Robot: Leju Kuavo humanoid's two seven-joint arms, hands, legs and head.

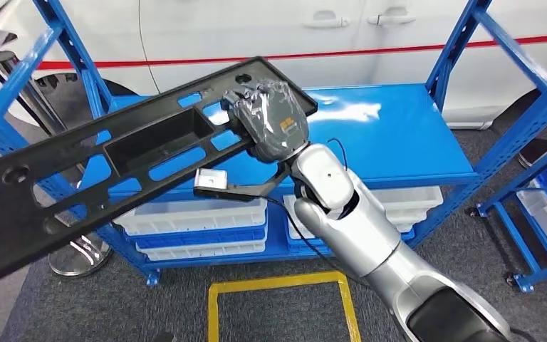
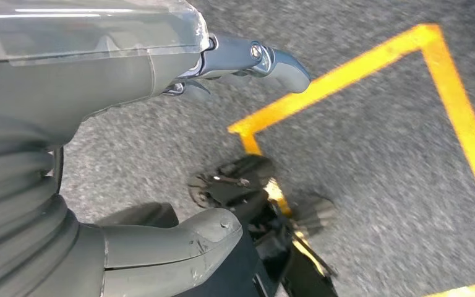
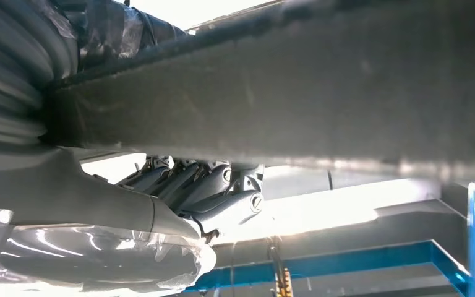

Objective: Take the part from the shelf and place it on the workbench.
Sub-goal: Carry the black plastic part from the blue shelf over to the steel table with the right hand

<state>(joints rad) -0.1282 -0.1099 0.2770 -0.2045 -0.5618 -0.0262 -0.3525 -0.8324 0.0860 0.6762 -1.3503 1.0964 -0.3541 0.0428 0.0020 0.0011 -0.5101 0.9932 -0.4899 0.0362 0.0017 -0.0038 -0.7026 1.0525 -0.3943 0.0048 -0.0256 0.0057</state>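
A long black plastic part (image 1: 114, 157) with cut-out slots hangs in the air, slanting from the lower left up to the centre of the head view. My right hand (image 1: 267, 117) grips its upper right end, above the blue shelf (image 1: 399, 135). In the right wrist view the part's dark edge (image 3: 297, 93) crosses the picture, with my right hand's fingers (image 3: 204, 185) wrapped around it. My left hand (image 2: 161, 74) hangs over the floor, its fingers apart and holding nothing.
The blue shelf rack has slanted uprights (image 1: 463, 43) and white bins (image 1: 199, 224) on its lower level. A white car body (image 1: 271, 28) stands behind it. A yellow taped square (image 1: 281, 306) marks the grey floor in front. A second blue rack (image 1: 541, 206) stands at right.
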